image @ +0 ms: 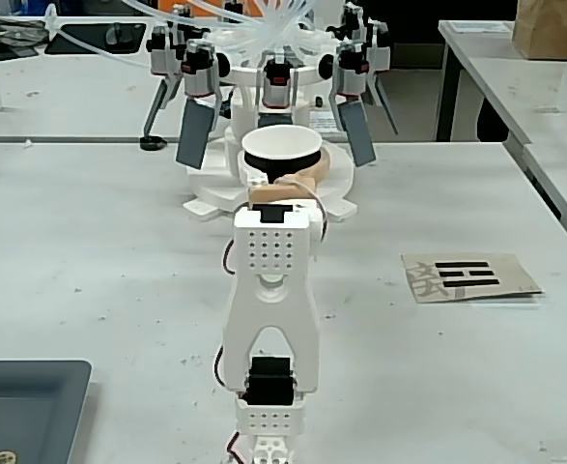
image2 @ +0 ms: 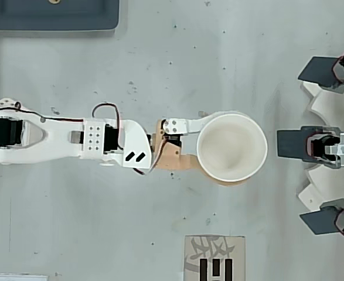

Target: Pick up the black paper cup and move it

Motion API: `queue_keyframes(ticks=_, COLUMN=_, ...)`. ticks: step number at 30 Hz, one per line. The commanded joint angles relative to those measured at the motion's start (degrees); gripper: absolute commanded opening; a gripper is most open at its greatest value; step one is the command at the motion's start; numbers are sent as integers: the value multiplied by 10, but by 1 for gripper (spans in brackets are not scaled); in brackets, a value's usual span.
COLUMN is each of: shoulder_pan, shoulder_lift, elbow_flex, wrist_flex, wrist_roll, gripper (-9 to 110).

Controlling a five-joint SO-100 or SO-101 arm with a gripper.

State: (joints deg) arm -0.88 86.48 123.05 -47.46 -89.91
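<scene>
Cup held upright before the white machine

Fixed view: I see the black paper cup (image: 281,155), white rim and inside, mouth up, just before the white machine (image: 269,87). Overhead view: my gripper (image2: 221,147) clasps the cup (image2: 232,146), axis vertical, beside that machine (image2: 330,146).

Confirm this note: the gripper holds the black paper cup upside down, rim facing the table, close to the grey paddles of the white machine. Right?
Not quite. The black paper cup is upright: the overhead view looks straight into its white inside, rim up. The rest stands: the gripper grips it, close to the middle grey paddle of the white machine.
</scene>
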Motion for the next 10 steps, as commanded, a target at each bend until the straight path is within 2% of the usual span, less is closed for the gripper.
queue_keyframes(ticks=1, shoulder_pan=2, shoulder_lift=3, elbow_flex=-46, wrist_flex=4, wrist_roll=4, gripper=14)
queue_keyframes(ticks=10, shoulder_pan=-3, shoulder_lift=-15, elbow_flex=-70, wrist_flex=17, wrist_roll=7, gripper=14)
